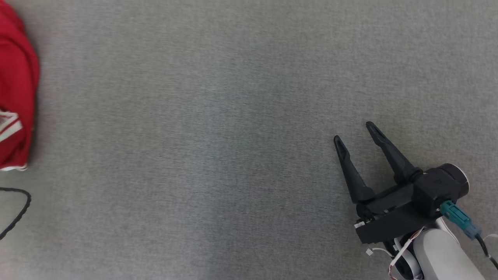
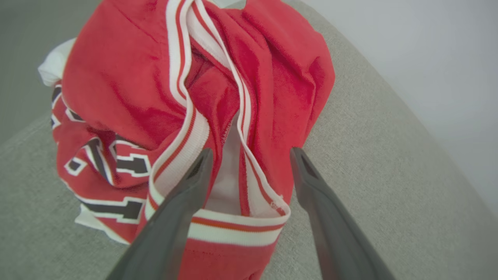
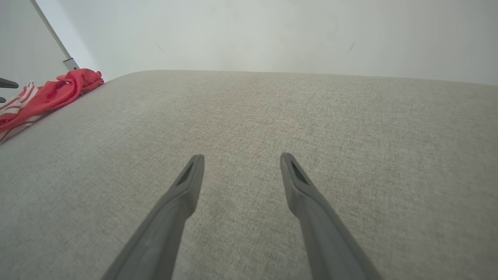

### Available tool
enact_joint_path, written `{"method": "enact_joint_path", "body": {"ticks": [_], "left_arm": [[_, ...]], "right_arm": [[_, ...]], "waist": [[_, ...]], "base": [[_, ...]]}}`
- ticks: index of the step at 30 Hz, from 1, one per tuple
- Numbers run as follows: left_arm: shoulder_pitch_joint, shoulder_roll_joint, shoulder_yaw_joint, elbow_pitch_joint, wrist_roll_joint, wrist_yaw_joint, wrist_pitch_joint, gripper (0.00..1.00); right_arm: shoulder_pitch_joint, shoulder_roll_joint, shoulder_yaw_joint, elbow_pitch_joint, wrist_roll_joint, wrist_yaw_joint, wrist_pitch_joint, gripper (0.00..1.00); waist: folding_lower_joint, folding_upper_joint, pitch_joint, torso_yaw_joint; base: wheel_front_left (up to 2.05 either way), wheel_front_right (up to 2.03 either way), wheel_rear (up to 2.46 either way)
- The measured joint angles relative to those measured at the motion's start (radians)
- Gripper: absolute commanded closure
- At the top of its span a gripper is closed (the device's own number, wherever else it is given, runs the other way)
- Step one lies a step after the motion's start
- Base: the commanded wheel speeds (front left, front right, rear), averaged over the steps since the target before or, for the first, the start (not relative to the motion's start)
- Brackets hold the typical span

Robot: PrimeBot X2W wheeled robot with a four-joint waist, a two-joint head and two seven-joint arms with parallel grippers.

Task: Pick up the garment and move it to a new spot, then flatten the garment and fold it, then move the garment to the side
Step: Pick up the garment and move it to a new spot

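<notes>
Red jersey [image 2: 128,89] crumpled on grey surface [image 1: 233,116]; left claw [image 2: 251,151] gapes wide over it, right claw [image 1: 352,131] wide, empty.

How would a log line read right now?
left gripper: open, at crumpled red garment | right gripper: open, empty | grip: none yet

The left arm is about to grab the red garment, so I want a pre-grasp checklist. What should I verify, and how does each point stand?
1. left gripper open: ok, fingers spread wide.
2. garment between its fingers: ok, a striped hem lies in the gap.
3. fingers low enough to pinch cloth: cannot tell.
4. right gripper out of the way: ok, open over bare grey surface, far from the cloth.
5. black cable apart from the garment: ok, a gap shows in the head view.
</notes>
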Motion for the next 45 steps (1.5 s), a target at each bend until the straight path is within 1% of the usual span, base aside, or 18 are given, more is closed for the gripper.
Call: {"method": "enact_joint_path", "body": {"ticks": [5,13,14,15,18,28,31,33,40,45], "left_arm": [[-0.002,0.01,0.001,0.065,0.017,0.015,-0.012,0.0],[-0.007,0.05,0.009,0.146,0.033,0.044,-0.027,0.0],[-0.01,0.054,0.009,0.151,0.033,0.044,-0.026,0.56],[-0.013,0.058,0.01,0.157,0.033,0.044,-0.026,1.0],[-0.015,0.059,0.01,0.177,0.032,0.037,-0.034,1.0],[-0.016,0.074,0.005,0.173,0.018,-0.015,-0.037,1.0],[-0.016,0.088,0.006,0.147,0.014,-0.032,-0.038,1.0],[-0.016,0.097,0.008,0.124,0.014,-0.036,-0.043,1.0],[-0.017,0.118,0.019,0.03,-0.001,-0.041,-0.047,1.0],[-0.038,0.137,0.002,-0.065,0.021,-0.038,-0.054,1.0]], "right_arm": [[-0.013,0.002,0.017,-0.006,0.0,0.0,-0.002,0.0],[-0.023,-0.008,0.024,-0.025,0.004,0.0,0.001,0.0],[-0.021,-0.008,0.022,-0.028,0.004,0.0,0.001,0.0],[-0.018,-0.008,0.021,-0.029,0.004,0.0,0.001,0.0],[-0.009,-0.007,0.013,-0.028,0.004,0.0,0.003,0.0],[-0.003,0.022,0.016,-0.001,0.008,0.0,-0.016,0.0],[-0.003,0.032,0.021,0.017,0.013,0.0,-0.028,0.0],[-0.003,0.038,0.023,0.031,0.016,0.0,-0.036,0.0],[-0.002,0.062,0.023,0.081,0.031,0.0,-0.067,0.0],[0.014,0.082,0.016,0.113,0.039,0.0,-0.088,0.0]], "waist": [[-0.0001,-0.0001,0.032,-0.041],[-0.0003,-0.0003,0.055,-0.1],[-0.0003,-0.0003,0.055,-0.105],[-0.0003,-0.0003,0.055,-0.11],[-0.0003,-0.0003,0.047,-0.117],[-0.0003,-0.0002,-0.01,-0.105],[-0.0002,-0.0002,-0.032,-0.096],[-0.0002,-0.0003,-0.049,-0.089],[-0.0002,-0.0003,-0.121,-0.071],[-0.0003,-0.0003,-0.185,-0.068]], "base": [[0.0,0.0,0.0],[0.0,0.0,0.0],[0.0,0.0,0.0],[0.0,0.0,0.0],[0.0,0.0,0.0],[0.0,0.0,0.0],[0.0,0.0,0.0],[0.0,0.0,0.0],[0.0,0.0,0.0],[0.0,0.0,0.0]]}}
